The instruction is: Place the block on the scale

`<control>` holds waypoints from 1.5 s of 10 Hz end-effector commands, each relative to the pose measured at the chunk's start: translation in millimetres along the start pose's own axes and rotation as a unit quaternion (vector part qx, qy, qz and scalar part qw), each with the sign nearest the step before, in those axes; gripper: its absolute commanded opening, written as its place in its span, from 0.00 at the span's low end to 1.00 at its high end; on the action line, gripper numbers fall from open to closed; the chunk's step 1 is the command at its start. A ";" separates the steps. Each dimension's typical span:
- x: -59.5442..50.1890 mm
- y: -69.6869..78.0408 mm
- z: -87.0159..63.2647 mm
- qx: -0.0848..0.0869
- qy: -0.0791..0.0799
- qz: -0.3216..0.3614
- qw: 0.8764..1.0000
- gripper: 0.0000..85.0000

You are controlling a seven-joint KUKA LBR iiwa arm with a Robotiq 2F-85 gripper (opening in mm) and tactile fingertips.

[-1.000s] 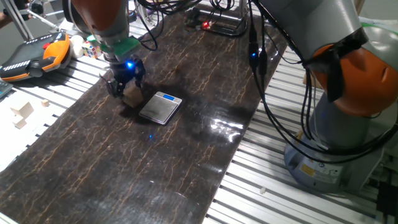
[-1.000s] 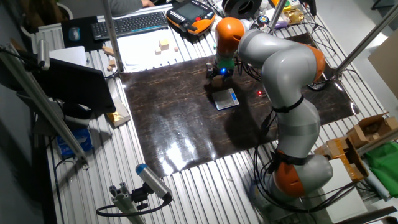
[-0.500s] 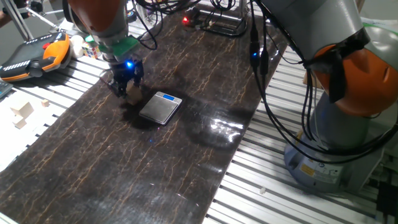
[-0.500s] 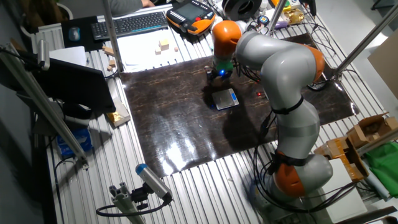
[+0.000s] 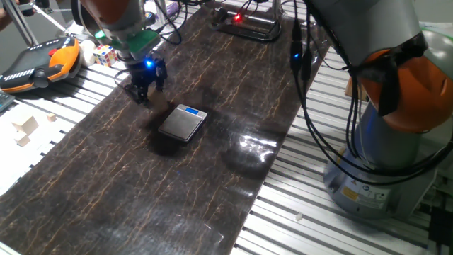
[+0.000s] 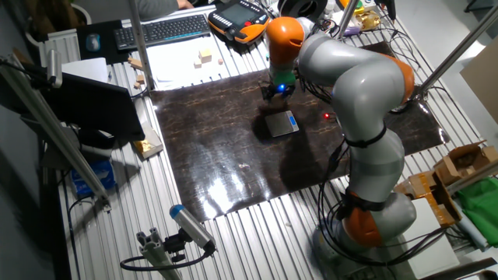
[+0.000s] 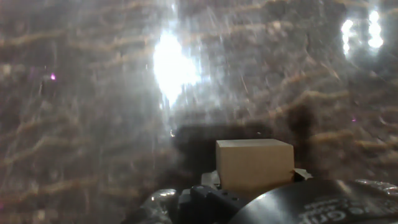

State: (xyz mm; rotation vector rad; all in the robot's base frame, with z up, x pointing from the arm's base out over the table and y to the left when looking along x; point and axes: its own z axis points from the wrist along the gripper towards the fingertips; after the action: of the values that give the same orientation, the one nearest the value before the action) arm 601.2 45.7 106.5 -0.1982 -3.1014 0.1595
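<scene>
Hand clamped on block, held above mat (scale just beside).

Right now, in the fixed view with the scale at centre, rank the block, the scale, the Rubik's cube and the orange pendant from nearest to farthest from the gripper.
1. Block: held between the fingers of the gripper, seen in the hand view.
2. Scale: on the mat, just to the gripper's lower right.
3. Rubik's cube: off the mat, up and left; farther than the scale.
4. Orange pendant: far left.
</scene>
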 end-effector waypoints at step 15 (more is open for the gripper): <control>53.2 -5.4 37.5 -0.021 -0.001 -0.063 0.998 0.46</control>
State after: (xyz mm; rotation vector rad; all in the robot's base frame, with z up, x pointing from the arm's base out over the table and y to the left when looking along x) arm 546.2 43.7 70.7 -0.0052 -3.1093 0.0909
